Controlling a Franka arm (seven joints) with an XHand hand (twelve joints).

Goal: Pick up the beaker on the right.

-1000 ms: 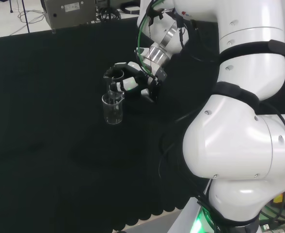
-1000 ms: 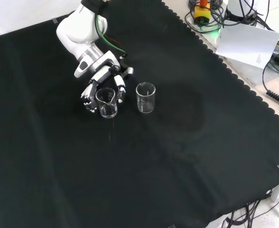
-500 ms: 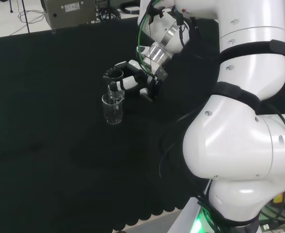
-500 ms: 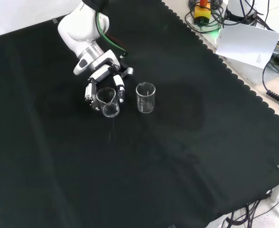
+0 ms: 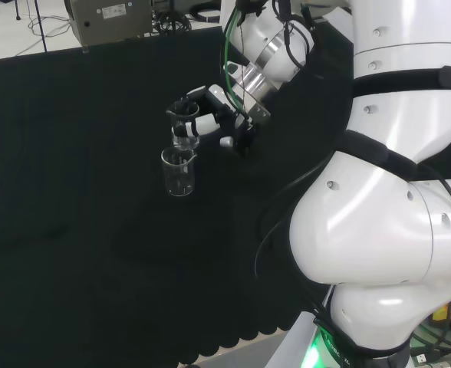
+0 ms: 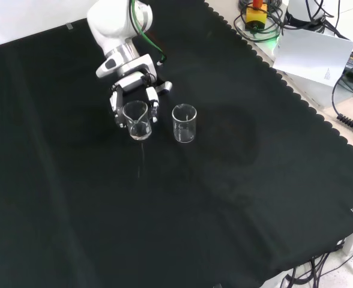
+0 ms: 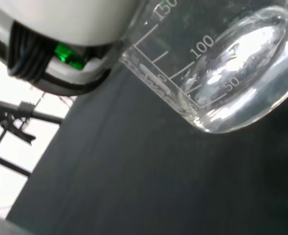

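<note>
with the hand (image 6: 133, 99) curled around the beaker (image 6: 136, 120) | step: lift, base looks off the cloth (image 6: 224, 198) | second beaker (image 6: 184, 123) just beside | next: raise straight, keep upright

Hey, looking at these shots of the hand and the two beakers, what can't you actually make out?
- Whether the held beaker has left the cloth: in front and head views its clear base blends into the black.
- The hand behind that beaker: in the front view the glass and curled fingers cover the palm.
- The held beaker's rim: cut off by the edge in the wrist view.
- Any liquid in the other beaker: clear glass, too small to tell.
</note>
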